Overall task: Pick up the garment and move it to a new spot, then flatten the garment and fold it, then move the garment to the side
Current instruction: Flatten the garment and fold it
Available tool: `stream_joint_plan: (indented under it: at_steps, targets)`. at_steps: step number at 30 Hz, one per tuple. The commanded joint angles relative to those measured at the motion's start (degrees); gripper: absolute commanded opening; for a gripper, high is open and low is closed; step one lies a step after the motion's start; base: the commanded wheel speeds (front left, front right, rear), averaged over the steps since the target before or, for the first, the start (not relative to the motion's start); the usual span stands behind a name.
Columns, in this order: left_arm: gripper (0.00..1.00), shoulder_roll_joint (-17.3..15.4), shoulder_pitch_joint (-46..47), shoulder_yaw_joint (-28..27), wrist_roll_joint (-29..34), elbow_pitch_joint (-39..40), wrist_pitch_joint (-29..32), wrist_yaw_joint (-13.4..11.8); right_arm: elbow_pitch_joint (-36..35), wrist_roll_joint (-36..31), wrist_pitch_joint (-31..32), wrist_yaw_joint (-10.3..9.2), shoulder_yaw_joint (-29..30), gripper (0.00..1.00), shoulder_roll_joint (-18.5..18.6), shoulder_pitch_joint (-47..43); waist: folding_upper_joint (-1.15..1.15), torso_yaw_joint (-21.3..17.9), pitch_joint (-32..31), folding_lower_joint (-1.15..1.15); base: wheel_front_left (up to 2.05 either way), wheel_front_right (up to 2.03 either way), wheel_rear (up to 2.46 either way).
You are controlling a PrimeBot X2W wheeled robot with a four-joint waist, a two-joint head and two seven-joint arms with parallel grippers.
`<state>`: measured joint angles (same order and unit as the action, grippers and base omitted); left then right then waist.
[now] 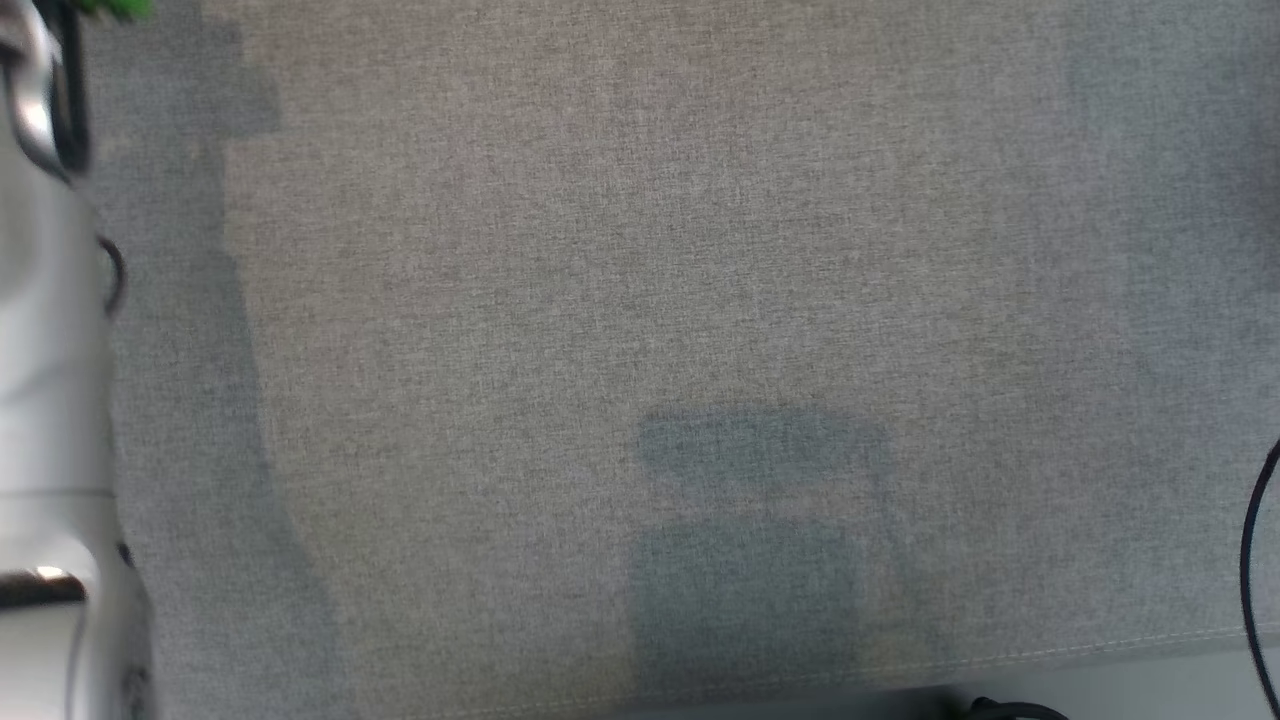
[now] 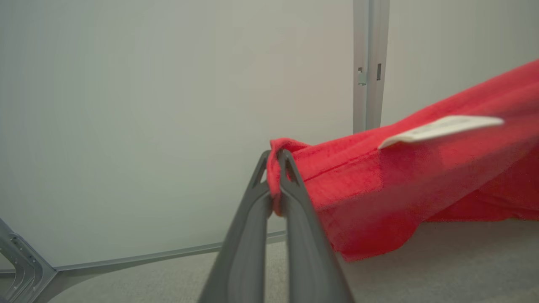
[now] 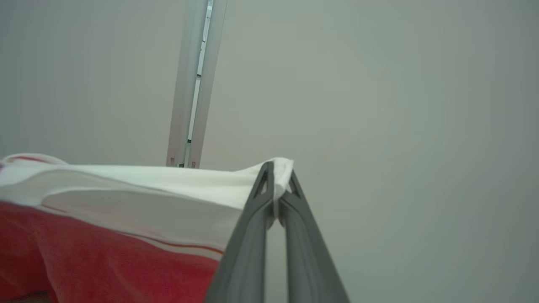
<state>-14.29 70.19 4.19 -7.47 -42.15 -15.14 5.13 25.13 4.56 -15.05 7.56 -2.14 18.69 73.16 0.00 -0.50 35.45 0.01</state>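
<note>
Red garment (image 2: 421, 185) spans lengthwise between left end effector (image 2: 276, 159) and right end effector (image 3: 278, 173); both clenched on it.

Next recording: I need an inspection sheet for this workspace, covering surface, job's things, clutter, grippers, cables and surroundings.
Surface: grey woven cloth, smooth, with shadows across it.
Job's things: red and white garment, held up above the surface by both grippers; a white label on it.
Clutter: none in view.
Grippers: left gripper shut on the garment's red edge; right gripper shut on its white edge.
Cables: black cable at the head view's right edge.
Surroundings: pale wall panels, metal post.
</note>
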Motion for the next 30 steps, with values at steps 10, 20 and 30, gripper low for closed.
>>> stream_joint_plan:
  at_steps: [10, 20, 30]
  targets:
    - [0.00, 6.4, -32.5, -7.6, -3.8, 2.0, 0.1, 1.2, -5.8, 13.9, -0.2, -0.17, -2.9, 0.00, 2.2, -35.7, 0.00, -1.0, -10.3, -0.01, 0.00, 0.00, 0.00]
    - [0.00, 9.7, -49.8, -12.0, -2.6, -0.6, 0.2, 1.6, 0.4, 18.1, -0.2, -0.21, -3.5, 0.00, 1.4, -57.1, 0.00, -3.4, -20.3, -0.01, 0.00, 0.00, 0.00]
    - [0.00, 10.8, -63.8, -15.9, -3.0, -1.4, 0.4, 1.5, 3.2, 15.8, -0.2, -0.22, -3.7, 0.00, -0.5, -69.1, 0.00, -4.0, -30.8, -0.01, 0.00, 0.00, 0.00]
